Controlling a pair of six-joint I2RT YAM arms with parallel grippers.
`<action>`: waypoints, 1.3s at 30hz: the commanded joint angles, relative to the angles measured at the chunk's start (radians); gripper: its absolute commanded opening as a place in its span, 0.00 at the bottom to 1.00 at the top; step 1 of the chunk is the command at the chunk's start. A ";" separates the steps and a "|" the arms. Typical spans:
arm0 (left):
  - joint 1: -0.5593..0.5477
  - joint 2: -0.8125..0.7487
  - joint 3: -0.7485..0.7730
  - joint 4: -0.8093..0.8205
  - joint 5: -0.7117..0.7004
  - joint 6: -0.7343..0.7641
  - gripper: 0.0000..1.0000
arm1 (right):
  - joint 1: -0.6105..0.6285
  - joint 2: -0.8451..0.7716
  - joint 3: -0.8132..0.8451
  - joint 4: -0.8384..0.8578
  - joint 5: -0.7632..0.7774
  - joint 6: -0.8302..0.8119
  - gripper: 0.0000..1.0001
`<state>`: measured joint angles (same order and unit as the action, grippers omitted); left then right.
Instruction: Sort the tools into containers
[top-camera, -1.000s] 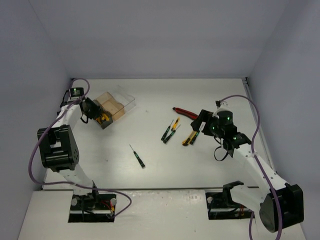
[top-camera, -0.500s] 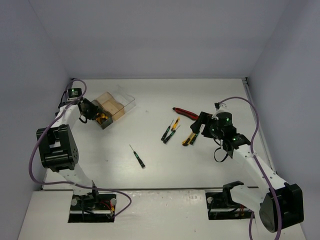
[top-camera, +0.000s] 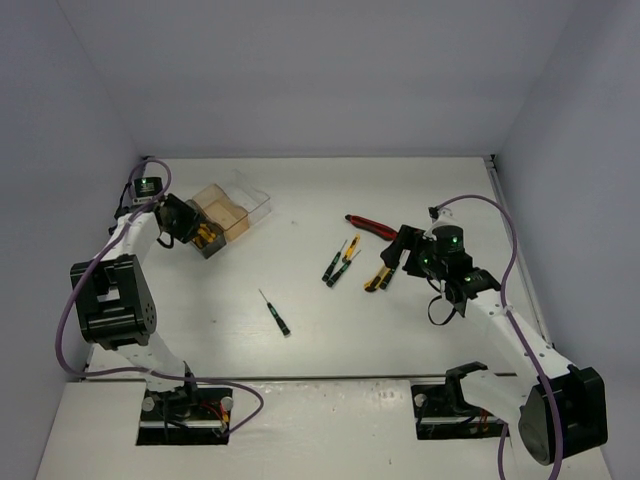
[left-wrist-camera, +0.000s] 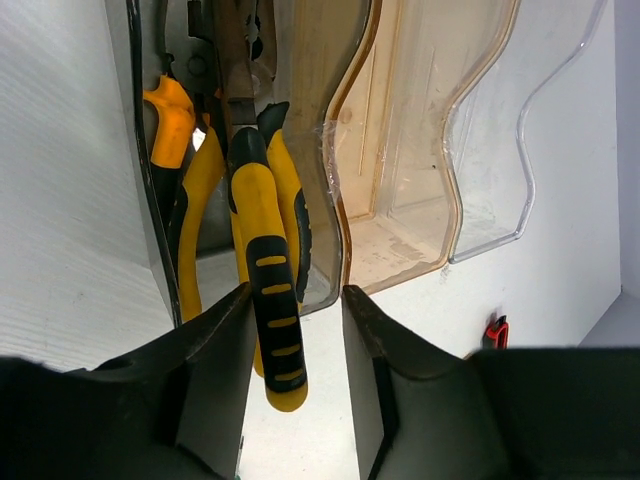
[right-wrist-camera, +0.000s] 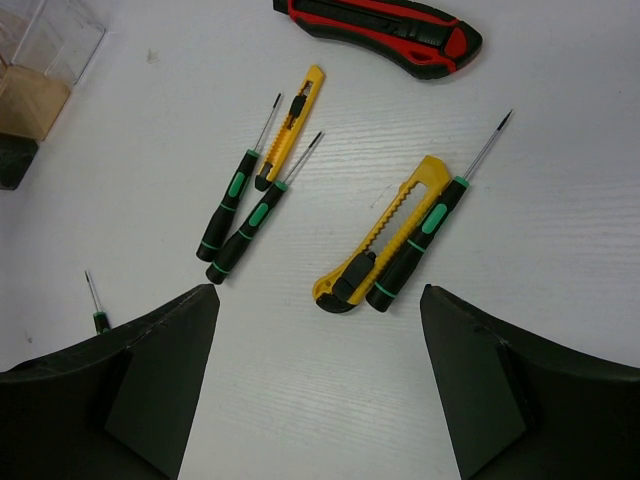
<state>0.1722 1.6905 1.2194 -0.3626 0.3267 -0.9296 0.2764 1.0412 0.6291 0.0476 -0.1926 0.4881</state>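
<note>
Yellow-black pliers (left-wrist-camera: 262, 230) lie in the smoky grey bin (top-camera: 208, 238), beside orange-handled pliers (left-wrist-camera: 170, 120). One handle end sticks out over the rim, between the fingers of my open left gripper (left-wrist-camera: 295, 310), close to the left finger. The amber bin (left-wrist-camera: 400, 200) and the clear bin (left-wrist-camera: 500, 170) look bare. My right gripper (right-wrist-camera: 318, 330) hovers open over a yellow utility knife (right-wrist-camera: 385, 235) and a black-green screwdriver (right-wrist-camera: 425, 235) that lie side by side. Two more screwdrivers (right-wrist-camera: 235, 205), a slim yellow knife (right-wrist-camera: 292, 120) and the red-black knife (right-wrist-camera: 380, 22) lie beyond.
A lone black-green screwdriver (top-camera: 275, 312) lies near the table's middle front. The three joined bins stand at the back left, with the left gripper (top-camera: 185, 222) at their near end. White walls enclose the table on three sides.
</note>
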 joint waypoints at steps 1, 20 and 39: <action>0.004 -0.041 0.041 0.034 0.044 -0.012 0.41 | 0.001 -0.015 0.005 0.051 -0.026 -0.013 0.79; -0.045 -0.376 0.100 -0.336 -0.141 0.324 0.71 | 0.046 0.029 0.034 0.039 -0.076 -0.139 0.76; -0.828 -0.493 -0.257 -0.346 -0.510 -0.081 0.71 | 0.326 0.193 0.121 0.026 0.153 -0.168 0.74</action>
<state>-0.5442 1.1761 0.9948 -0.7275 -0.0431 -0.8209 0.6022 1.2449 0.6993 0.0400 -0.0996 0.3200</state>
